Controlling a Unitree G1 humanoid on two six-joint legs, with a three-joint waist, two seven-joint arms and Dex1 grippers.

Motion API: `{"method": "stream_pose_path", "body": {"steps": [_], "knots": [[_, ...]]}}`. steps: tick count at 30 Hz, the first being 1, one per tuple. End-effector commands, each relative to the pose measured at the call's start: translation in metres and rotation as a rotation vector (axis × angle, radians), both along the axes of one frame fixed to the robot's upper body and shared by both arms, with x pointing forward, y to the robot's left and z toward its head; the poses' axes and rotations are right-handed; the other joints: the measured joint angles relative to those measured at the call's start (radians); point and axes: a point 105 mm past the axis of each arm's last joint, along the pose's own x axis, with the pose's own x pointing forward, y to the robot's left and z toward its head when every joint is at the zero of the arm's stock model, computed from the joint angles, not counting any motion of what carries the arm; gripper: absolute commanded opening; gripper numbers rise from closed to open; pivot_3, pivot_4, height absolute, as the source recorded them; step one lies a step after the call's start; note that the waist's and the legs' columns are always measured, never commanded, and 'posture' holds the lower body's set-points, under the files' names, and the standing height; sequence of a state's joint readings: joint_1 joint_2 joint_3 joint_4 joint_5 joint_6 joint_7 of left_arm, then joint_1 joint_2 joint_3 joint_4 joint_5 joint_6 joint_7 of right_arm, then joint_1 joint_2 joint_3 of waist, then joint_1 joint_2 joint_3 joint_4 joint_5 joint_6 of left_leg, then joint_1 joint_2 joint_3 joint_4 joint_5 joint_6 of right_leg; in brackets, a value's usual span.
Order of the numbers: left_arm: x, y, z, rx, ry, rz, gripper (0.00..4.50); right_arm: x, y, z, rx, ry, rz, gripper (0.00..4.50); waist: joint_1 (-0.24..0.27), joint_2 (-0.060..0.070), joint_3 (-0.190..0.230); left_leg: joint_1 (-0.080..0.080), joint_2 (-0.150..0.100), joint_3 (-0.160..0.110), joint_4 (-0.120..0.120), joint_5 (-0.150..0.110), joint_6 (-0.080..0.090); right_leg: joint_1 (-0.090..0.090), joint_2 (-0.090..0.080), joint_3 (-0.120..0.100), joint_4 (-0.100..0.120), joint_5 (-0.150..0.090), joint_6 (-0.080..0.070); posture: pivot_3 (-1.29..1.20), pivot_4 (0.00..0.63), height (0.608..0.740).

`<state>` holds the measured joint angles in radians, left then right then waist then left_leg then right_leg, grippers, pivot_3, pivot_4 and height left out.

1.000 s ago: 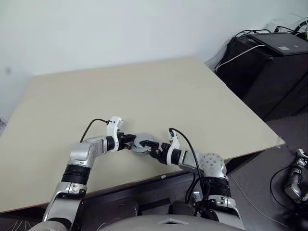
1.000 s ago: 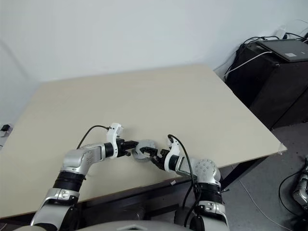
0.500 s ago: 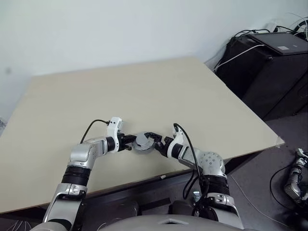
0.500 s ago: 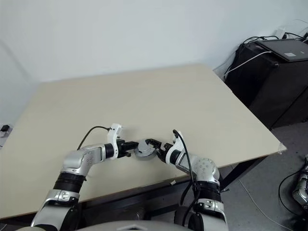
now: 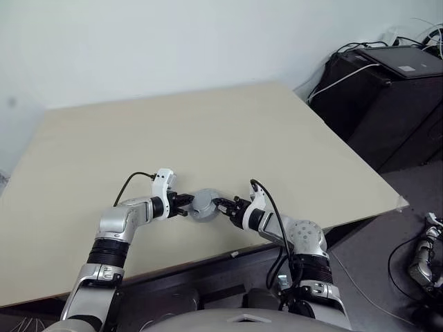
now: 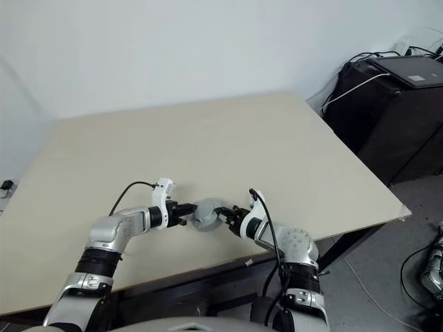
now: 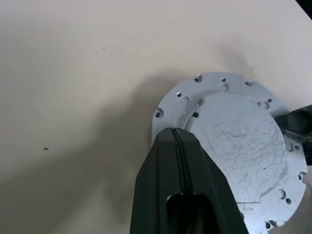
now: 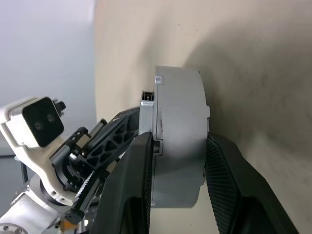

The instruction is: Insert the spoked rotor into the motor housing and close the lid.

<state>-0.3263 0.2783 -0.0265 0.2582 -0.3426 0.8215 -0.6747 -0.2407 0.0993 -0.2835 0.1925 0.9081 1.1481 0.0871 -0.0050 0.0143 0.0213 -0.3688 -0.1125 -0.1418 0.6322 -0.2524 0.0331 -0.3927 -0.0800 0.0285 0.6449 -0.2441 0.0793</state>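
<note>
A: Two pincers on one part. The motor housing [image 8: 180,97] is a grey round body held just above the counter [image 5: 208,124] near the front edge, between both arms.

B: Grip?

A: Right pincer [image 8: 179,141] straddles the body, one finger against each flat face, so I read it as grasping the housing. Left pincer [image 7: 174,131] is clenched on the flanged rim from the opposite side.

B: Why the clenched one?

A: My guess is it's a support. It holds the part up by its rim while the right closes on it.

B: Lid?

A: The lid [image 7: 239,146] looks seated: plain grey face up, with a ring of small holes around the flange. No copper windings are showing.

B: Rotor?

A: Can't see the spoked rotor. It's likely inside under the lid, but that's an inference.

B: Obstructions?

A: Nothing on the counter near the part. A black cabinet [image 5: 387,90] with cables stands off the far right corner, well apart. The only crowding is the two pincers themselves, tips facing each other across the part. Whichever moves first needs to back straight off.
</note>
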Motion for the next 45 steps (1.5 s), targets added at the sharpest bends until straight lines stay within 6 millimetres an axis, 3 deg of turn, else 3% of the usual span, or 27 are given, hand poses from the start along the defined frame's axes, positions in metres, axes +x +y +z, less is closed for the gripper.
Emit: {"method": "stream_pose_path", "body": {"steps": [1,10,14,19,24,29,33,36,45], "knots": [[-0.008,-0.015,-0.006,-0.016,0.036,-0.045,0.0,-0.016,0.047,0.017,0.143,-0.013,0.095,1.2,0.0,0.0,0.0,0.0,0.0,0.0,0.0,0.0,0.0,0.0,0.0,0.0,0.0,0.0,0.0,0.0,0.0,0.74],[-0.007,-0.016,-0.005,-0.022,0.029,-0.039,0.0,-0.018,0.046,0.014,0.135,-0.003,0.097,1.2,-0.001,0.0,0.0,0.0,0.0,0.0,0.0,0.0,0.0,0.0,0.0,0.0,0.0,0.0,0.0,0.0,0.0,0.74],[-0.004,-0.015,0.007,-0.073,-0.029,0.016,0.0,-0.012,0.039,0.017,0.156,-0.013,0.04,1.2,-0.002,0.0,0.0,0.0,0.0,0.0,0.0,0.0,0.0,0.0,0.0,0.0,0.0,0.0,0.0,0.0,0.0,0.74],[0.002,-0.005,0.029,-0.161,-0.135,0.171,0.0,-0.008,0.03,0.017,0.171,-0.016,-0.013,1.2,-0.004,0.0,0.0,-0.001,0.0,0.0,-0.001,0.0,0.001,-0.001,0.0,0.001,0.0,0.0,0.0,0.0,0.0,0.74],[0.006,0.021,0.053,-0.272,-0.257,0.447,0.0,-0.004,0.023,0.02,0.196,-0.02,-0.064,1.2,-0.006,-0.001,0.001,-0.004,0.001,0.001,-0.001,0.0,0.001,-0.005,0.0,0.003,0.0,0.001,-0.001,0.0,0.0,0.74],[-0.014,0.032,0.055,-0.318,-0.325,0.581,0.0,0.004,0.017,0.034,0.255,-0.06,-0.114,1.2,-0.006,-0.001,0.001,-0.004,0.001,0.003,-0.001,-0.001,0.001,-0.005,0.0,0.006,-0.001,0.001,-0.001,0.0,0.0,0.74],[-0.053,0.02,0.038,-0.556,-0.199,0.555,0.0,0.01,0.013,0.051,0.315,-0.111,-0.142,1.2,-0.008,-0.001,0.001,-0.005,0.001,0.007,-0.001,-0.001,0.003,-0.006,0.001,0.008,-0.001,0.001,-0.001,0.0,0.0,0.74],[-0.074,0.009,0.031,-0.726,-0.079,0.541,0.53,0.008,0.018,0.064,0.35,-0.146,-0.116,1.2,-0.008,-0.001,0.001,-0.005,0.001,0.007,-0.001,-0.002,0.004,-0.007,0.001,0.008,-0.002,0.0,-0.001,0.0,0.0,0.74],[-0.089,-0.002,0.047,-1.083,0.015,0.541,3.45,-0.001,0.037,0.076,0.358,-0.166,-0.018,1.2,-0.007,-0.001,0.002,-0.005,0.002,0.008,0.002,-0.002,0.004,-0.006,0.001,0.008,-0.001,0.0,-0.001,0.0,0.0,0.74]]}}
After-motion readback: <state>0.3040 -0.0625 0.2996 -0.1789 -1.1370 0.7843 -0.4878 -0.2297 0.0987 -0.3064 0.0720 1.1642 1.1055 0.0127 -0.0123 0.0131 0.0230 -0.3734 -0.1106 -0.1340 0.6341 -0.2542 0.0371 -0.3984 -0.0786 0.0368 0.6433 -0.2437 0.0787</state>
